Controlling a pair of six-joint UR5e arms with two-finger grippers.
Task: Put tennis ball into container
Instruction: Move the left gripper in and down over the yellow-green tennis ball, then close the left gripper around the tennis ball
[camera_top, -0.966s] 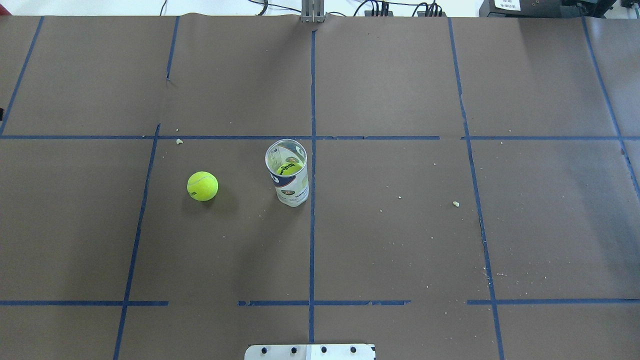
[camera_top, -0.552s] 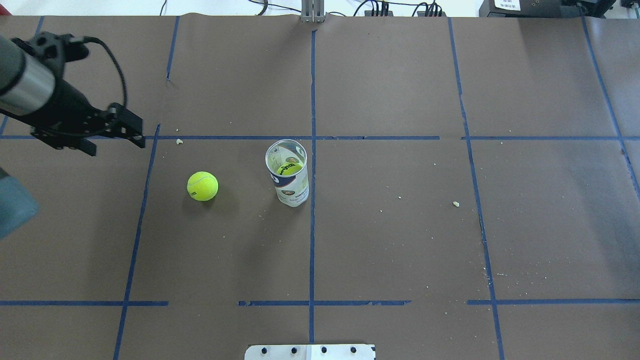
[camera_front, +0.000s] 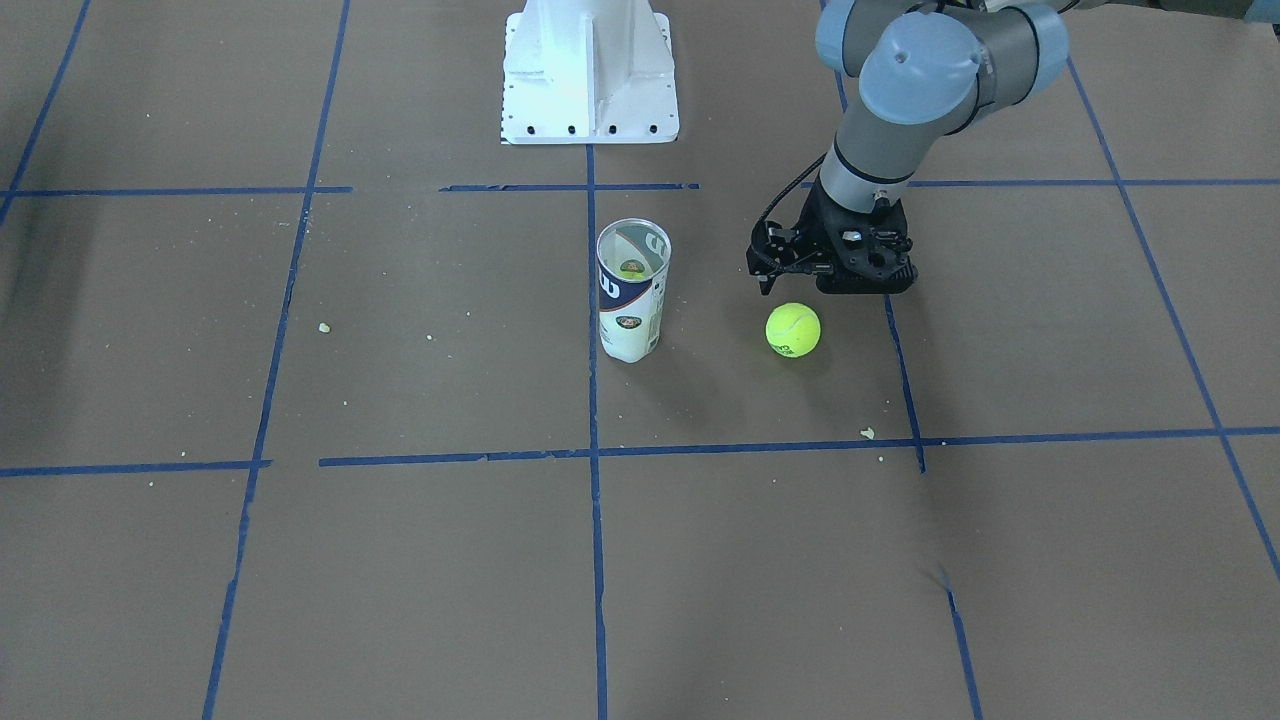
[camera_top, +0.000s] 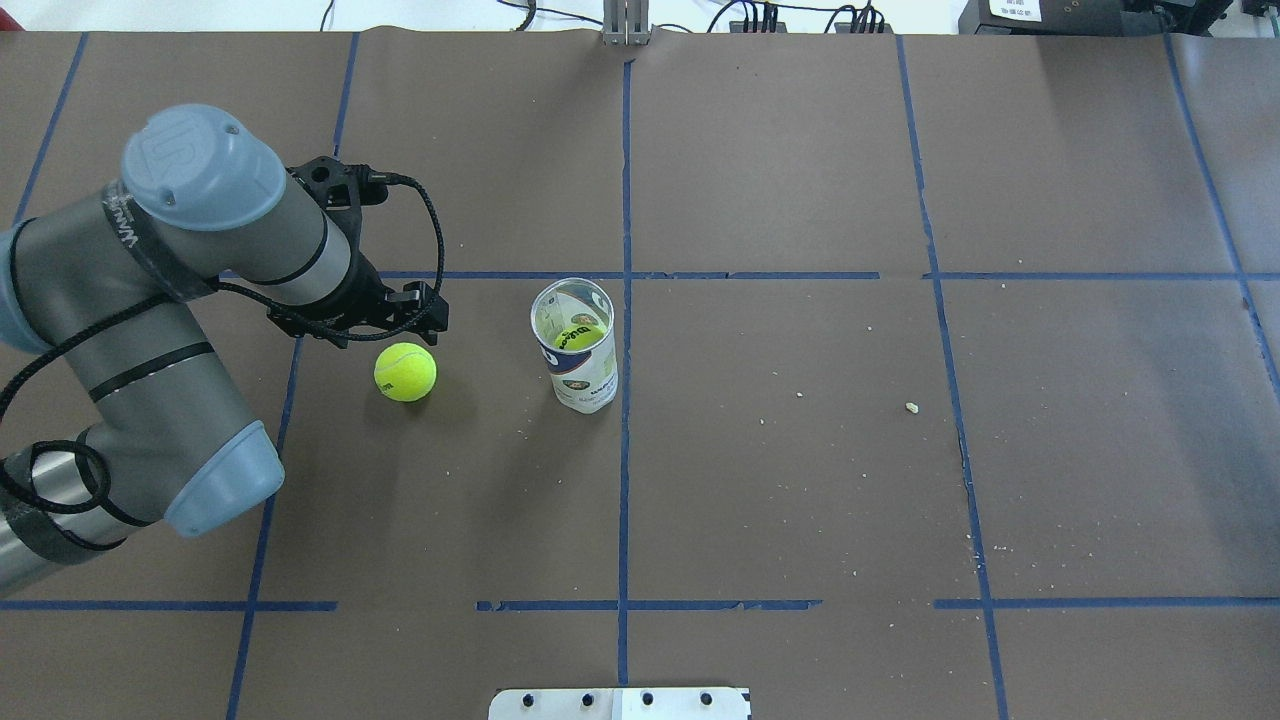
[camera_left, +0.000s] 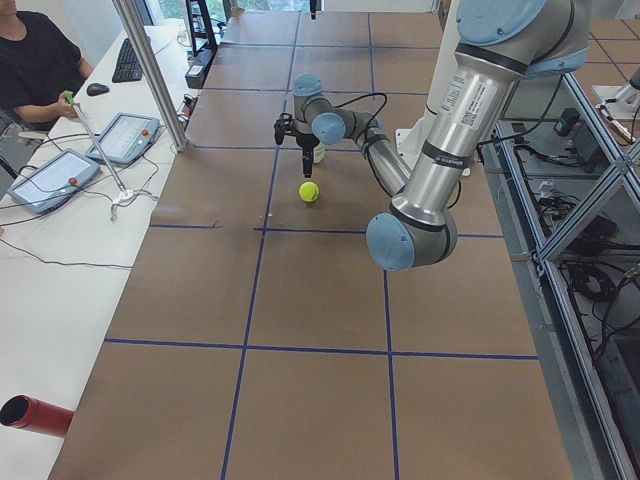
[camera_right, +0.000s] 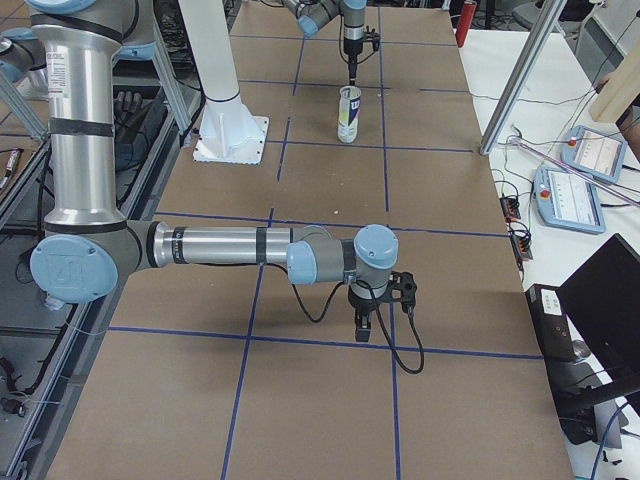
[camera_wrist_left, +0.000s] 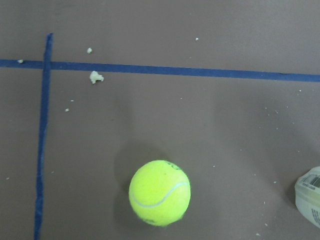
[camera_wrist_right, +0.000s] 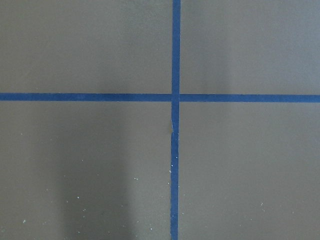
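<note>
My left claw (camera_front: 860, 285) hovers over the tabletop (camera_front: 400, 560), wide open; tennis ball (camera_front: 793, 330) just beside it, can (camera_front: 630, 310) beyond the ball.

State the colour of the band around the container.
Navy blue with white lettering, on the container, clearest in the exterior front-facing view.

Lighting is bright, even and diffuse, from overhead, in every view. The ball (camera_wrist_left: 159, 192) casts a soft, faint shadow on the table (camera_wrist_left: 235, 130). Focus is sharp overall; the wrist views are slightly softer.
</note>
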